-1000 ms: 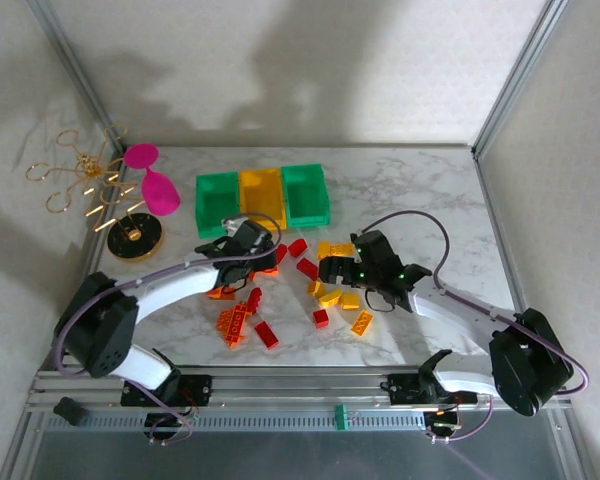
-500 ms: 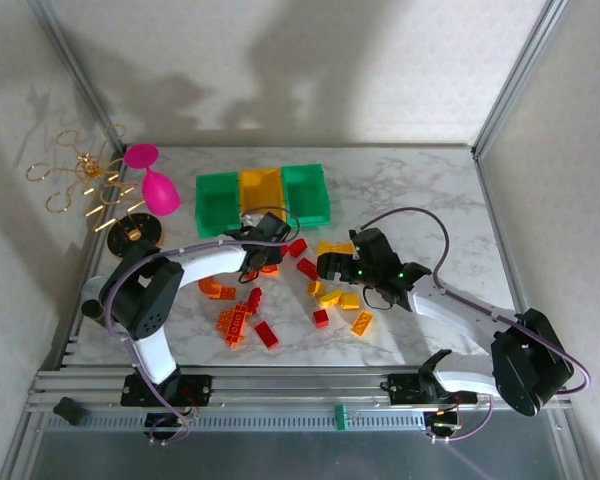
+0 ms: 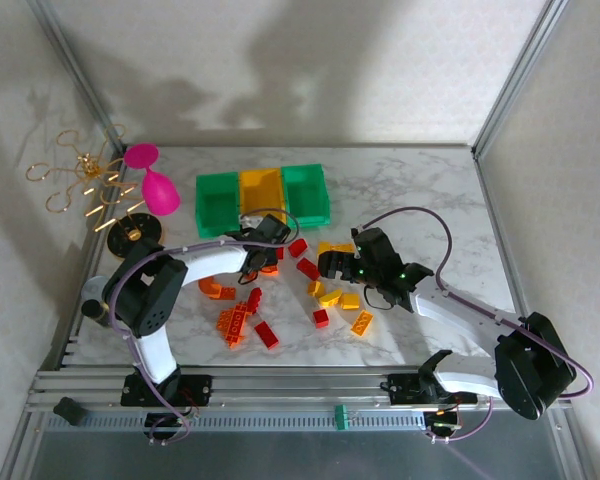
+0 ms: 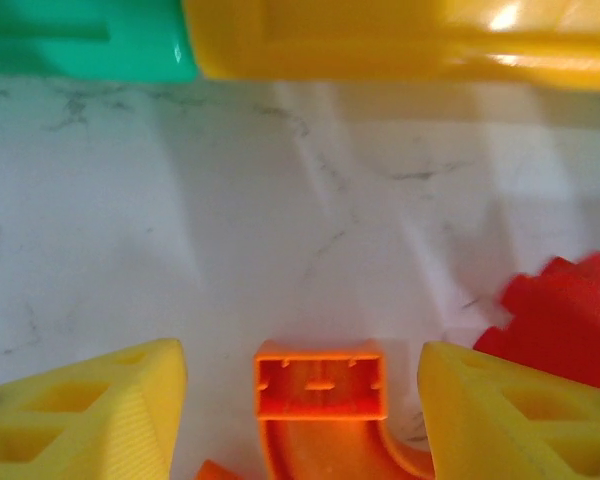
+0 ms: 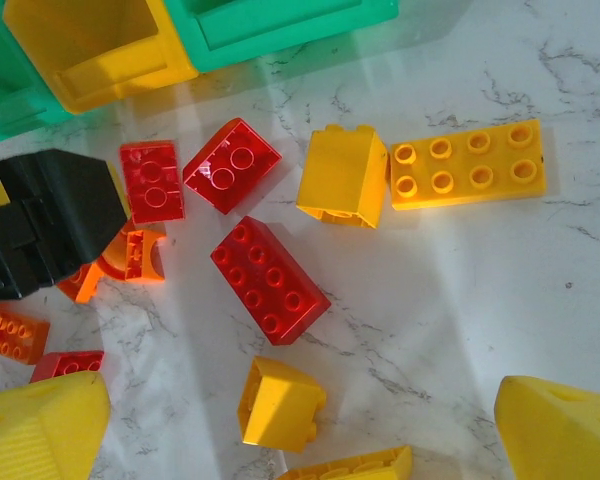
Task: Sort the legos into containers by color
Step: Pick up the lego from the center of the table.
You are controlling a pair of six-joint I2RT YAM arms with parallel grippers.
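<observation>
My left gripper (image 4: 298,352) is spread round orange arch (image 4: 320,385) near yellow bin (image 4: 380,40); I reckon red brick (image 4: 565,315) alongside cd snag on closing.

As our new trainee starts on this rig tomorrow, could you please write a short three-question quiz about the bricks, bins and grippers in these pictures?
1. Multiple choice: what colour is the arched brick between the open fingers of the left gripper? A red, B orange, C yellow.
2. True or false: the yellow bin stands between the two green bins.
3. Count: how many studs show on the flat yellow brick in the right wrist view?
Key: 1 B; 2 true; 3 eight.
</observation>
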